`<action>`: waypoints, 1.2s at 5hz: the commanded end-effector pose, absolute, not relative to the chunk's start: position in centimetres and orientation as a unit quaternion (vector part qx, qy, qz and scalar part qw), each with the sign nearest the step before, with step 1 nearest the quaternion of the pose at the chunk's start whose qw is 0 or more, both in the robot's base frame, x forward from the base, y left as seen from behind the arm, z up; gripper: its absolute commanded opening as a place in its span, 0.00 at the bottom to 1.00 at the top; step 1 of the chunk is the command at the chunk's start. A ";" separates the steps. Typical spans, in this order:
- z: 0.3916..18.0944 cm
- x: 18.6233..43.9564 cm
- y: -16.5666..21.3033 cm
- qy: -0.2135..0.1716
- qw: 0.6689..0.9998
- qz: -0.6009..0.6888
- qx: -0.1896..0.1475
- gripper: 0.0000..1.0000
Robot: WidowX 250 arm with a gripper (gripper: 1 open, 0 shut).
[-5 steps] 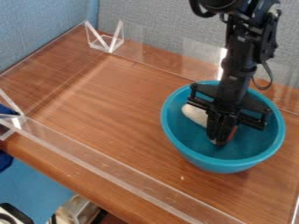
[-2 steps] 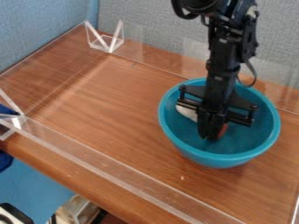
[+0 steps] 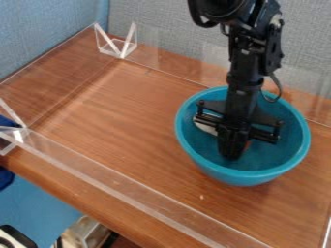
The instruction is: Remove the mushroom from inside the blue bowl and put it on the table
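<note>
The blue bowl [image 3: 265, 172] stands on the table [image 3: 116, 111] at the right. My gripper [image 3: 233, 153] points straight down into it, its black fingers low by the bowl's floor and pressed together, so it reads as shut. The mushroom is mostly hidden behind the gripper body and fingers. I cannot tell whether anything sits between the fingertips.
Clear acrylic walls edge the table: a long one along the front [image 3: 130, 184] and a triangular bracket at the back left [image 3: 116, 44]. A cable hangs from the arm [image 3: 272, 68] above the bowl. Bare wood stretches left of the bowl.
The arm has shifted slightly left in the picture inside the bowl. A pale patch seen left of the fingers a second ago now shows less.
</note>
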State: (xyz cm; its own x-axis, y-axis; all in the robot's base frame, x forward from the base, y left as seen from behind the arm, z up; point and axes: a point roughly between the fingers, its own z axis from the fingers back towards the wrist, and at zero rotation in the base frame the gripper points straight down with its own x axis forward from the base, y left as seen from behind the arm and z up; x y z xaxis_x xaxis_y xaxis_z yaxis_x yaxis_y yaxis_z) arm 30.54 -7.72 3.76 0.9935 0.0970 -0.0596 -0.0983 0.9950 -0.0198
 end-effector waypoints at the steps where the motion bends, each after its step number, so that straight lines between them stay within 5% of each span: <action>1: 4.2 30.6 -8.3 0.019 0.999 0.046 -0.011 0.00; 2: 4.1 30.3 -8.7 0.021 0.999 0.047 -0.009 0.00; 4: 7.1 30.3 -7.6 -0.006 0.997 0.072 -0.023 0.00; 6: 12.4 30.5 -3.3 -0.053 0.986 0.151 -0.040 0.00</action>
State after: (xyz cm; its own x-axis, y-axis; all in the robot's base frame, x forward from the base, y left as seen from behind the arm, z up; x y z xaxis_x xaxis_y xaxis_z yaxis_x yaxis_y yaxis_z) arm 29.76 -3.20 10.43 0.9519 0.3055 0.0236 -0.3035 0.9506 -0.0652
